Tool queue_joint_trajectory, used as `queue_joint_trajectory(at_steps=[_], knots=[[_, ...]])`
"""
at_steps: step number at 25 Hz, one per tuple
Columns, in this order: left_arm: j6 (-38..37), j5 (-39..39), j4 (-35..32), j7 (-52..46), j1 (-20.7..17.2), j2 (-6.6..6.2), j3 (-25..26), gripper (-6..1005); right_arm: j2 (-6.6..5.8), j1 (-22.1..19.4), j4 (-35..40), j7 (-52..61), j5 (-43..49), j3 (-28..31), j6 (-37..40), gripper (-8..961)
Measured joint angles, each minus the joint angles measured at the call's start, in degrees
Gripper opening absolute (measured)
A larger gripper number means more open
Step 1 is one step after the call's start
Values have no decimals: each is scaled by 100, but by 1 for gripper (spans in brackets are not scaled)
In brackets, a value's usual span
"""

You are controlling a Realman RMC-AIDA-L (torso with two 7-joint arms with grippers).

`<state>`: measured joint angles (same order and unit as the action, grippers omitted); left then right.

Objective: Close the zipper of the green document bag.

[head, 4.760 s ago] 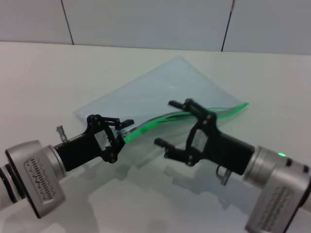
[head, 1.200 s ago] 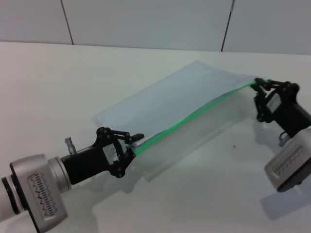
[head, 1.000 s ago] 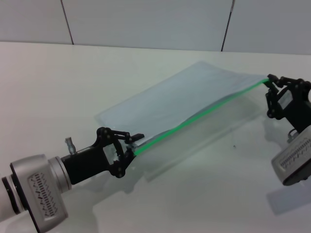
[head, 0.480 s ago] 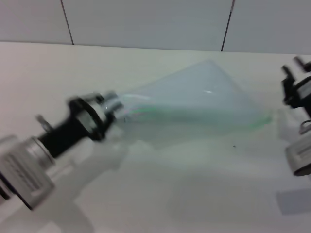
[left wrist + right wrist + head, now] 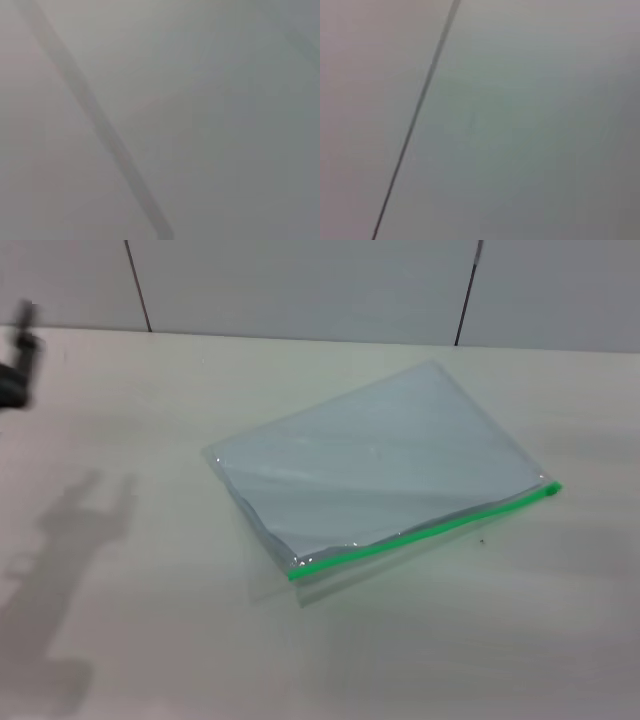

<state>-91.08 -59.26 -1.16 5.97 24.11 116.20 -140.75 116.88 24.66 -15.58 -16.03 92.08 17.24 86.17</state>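
The green document bag [image 5: 380, 470] lies flat on the table in the head view, translucent pale blue-grey. Its zipper [image 5: 420, 533] runs as a bright green strip along the near long edge, with a small dark slider [image 5: 553, 489] at the right end. A dark blurred part of my left gripper [image 5: 15, 370] shows at the far left edge, well away from the bag. My right gripper is out of view. Both wrist views show only plain wall panels with a dark seam.
The pale table [image 5: 150, 640] stretches all around the bag. A panelled wall [image 5: 300, 285] with dark seams stands behind the table's far edge. The left arm's shadow [image 5: 70, 540] falls on the table at the left.
Both grippers have let go of the bag and pulled away to the sides. The bag has dropped flat onto the table, with the green strip straight along its near edge.
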Motion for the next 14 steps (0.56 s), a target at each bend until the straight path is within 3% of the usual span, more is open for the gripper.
queue_joint_trajectory(at_steps=[7,14], knots=[[-227,-776,60,-1080,-68,-14,306,497,1,-104,345,1528,-159,-32,303,841],[-261,-883,64,-1143,-64,-2,317,497,3,-69,446,1749,-105,-75,308,901]])
